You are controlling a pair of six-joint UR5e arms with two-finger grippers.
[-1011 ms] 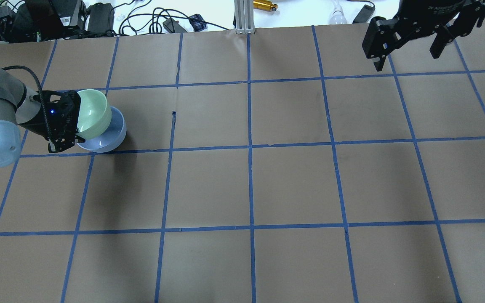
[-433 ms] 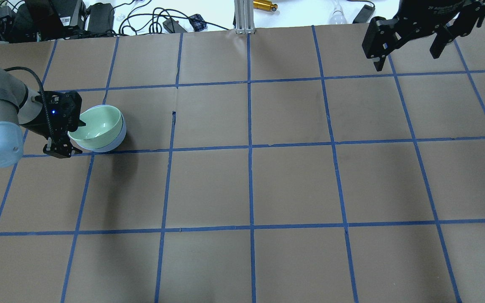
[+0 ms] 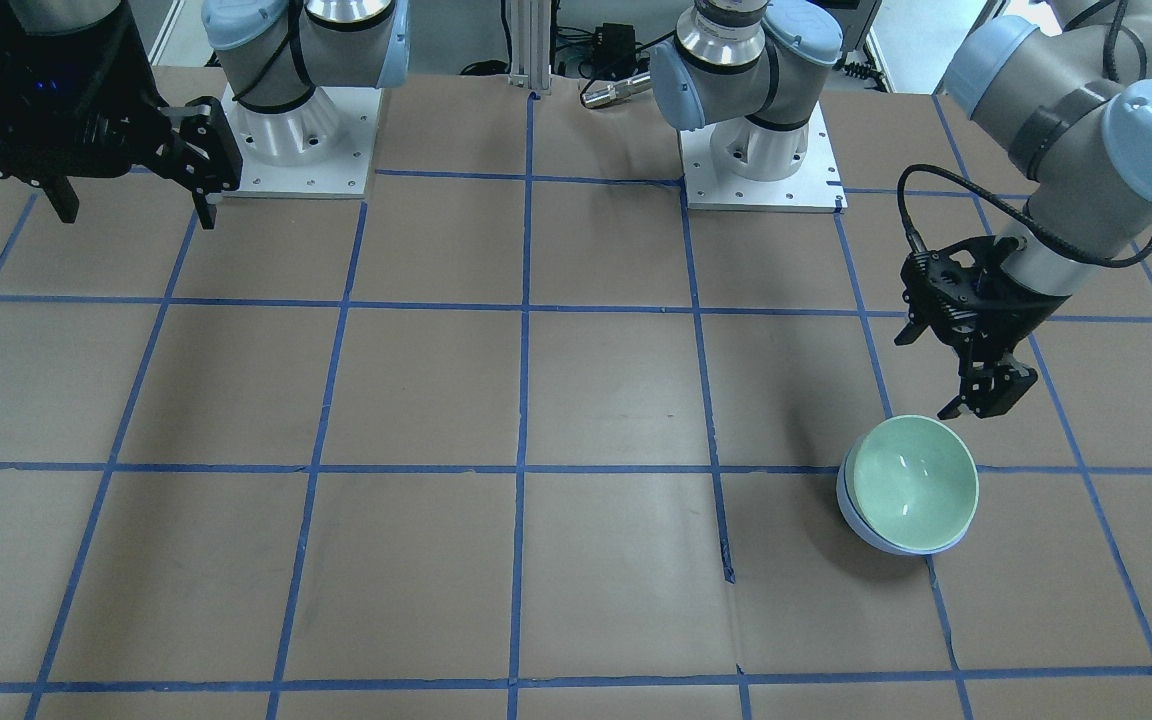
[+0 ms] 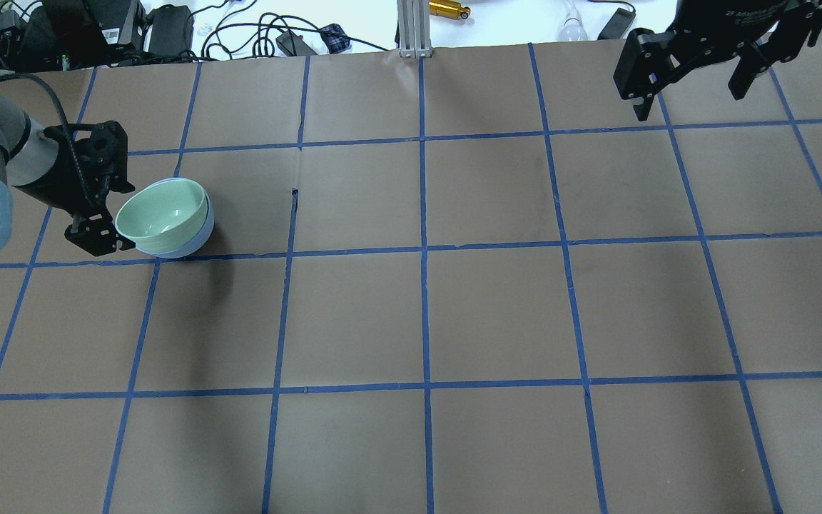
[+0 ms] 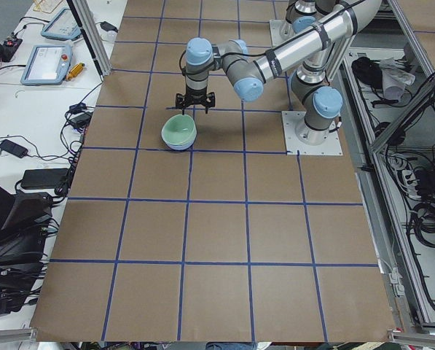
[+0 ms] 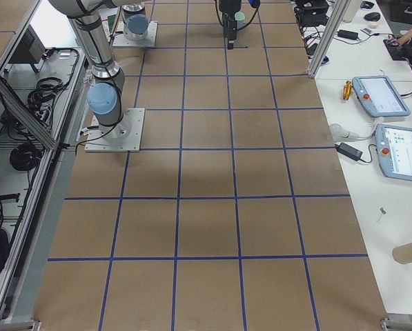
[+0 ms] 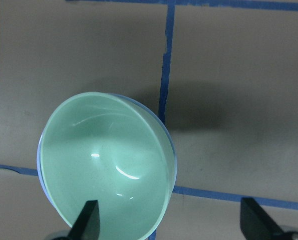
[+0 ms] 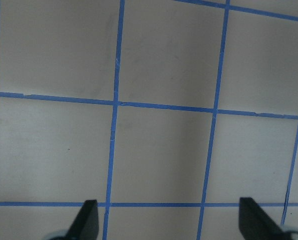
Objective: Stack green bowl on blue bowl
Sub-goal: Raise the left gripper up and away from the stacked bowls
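Note:
The green bowl [image 4: 163,208] sits upright, nested in the blue bowl [image 4: 184,246], at the table's left in the overhead view. Only a crescent of the blue bowl [image 3: 858,522] shows under the green bowl [image 3: 916,482]. My left gripper [image 4: 124,218] is open and empty, raised just off the bowls' robot-side rim. It touches neither bowl. In the left wrist view the green bowl [image 7: 106,165] fills the lower left, and the left gripper [image 7: 171,222] has one fingertip over its rim. My right gripper [image 4: 689,96] is open and empty, far away at the right back of the table.
The brown table [image 4: 496,314] carries a blue tape grid. Cables and power bricks [image 4: 168,28] lie beyond its far edge. An aluminium post [image 4: 411,28] stands at the far edge's middle. The right wrist view shows only the paper and the right gripper [image 8: 168,220].
The left gripper let go of the tilted green bowl, which settled level into the blue bowl. The gripper then opened wider and drew back. The right arm has not moved.

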